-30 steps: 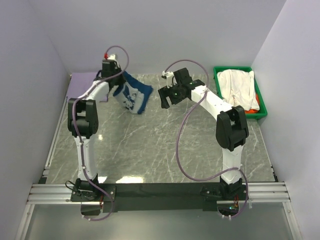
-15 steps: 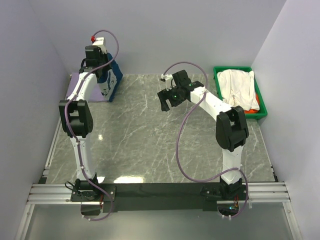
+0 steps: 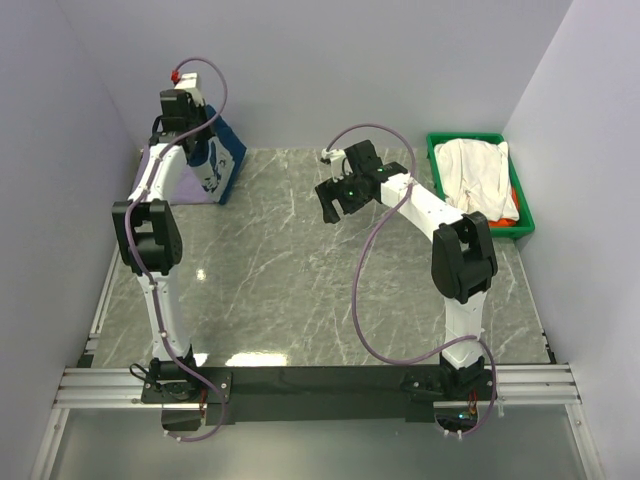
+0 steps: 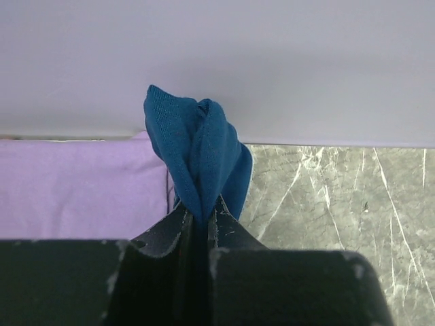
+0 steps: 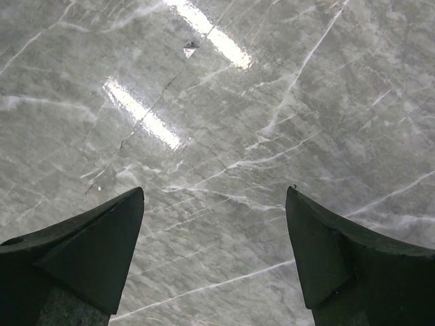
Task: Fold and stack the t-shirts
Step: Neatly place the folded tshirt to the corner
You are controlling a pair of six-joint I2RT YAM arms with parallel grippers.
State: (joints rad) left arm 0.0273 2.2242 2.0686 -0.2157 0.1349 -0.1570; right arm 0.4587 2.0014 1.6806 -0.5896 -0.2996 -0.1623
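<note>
At the far left corner the lavender tee [image 3: 143, 182] lay flat on the table [image 3: 300, 290]; the left gripper [image 3: 192, 135] had edged back and up there in the last second, carrying the navy tee [image 3: 222, 160] a little closer to the wall; its jaws were pinched tight on a bunched fold of the blue cloth, which the wrist view showed standing up from between the fingertips [image 4: 178, 227]; the shirt hung folded over the right-hand part of the lavender one, though whether its lower edge was already touching I could not tell. I took that to mean the navy tee was about to be laid on the stack, with the release not yet made. Toward the middle, the right gripper [image 3: 337, 203] had hardly shifted; it hovered above bare marble with its jaws wide apart and nothing in them. At the far right the green bin [image 3: 433, 160] held the white tee [image 3: 475, 170] heaped on top and the orange-red tee [image 3: 512, 211] peeping out under it; both looked to be waiting their turn.
</note>
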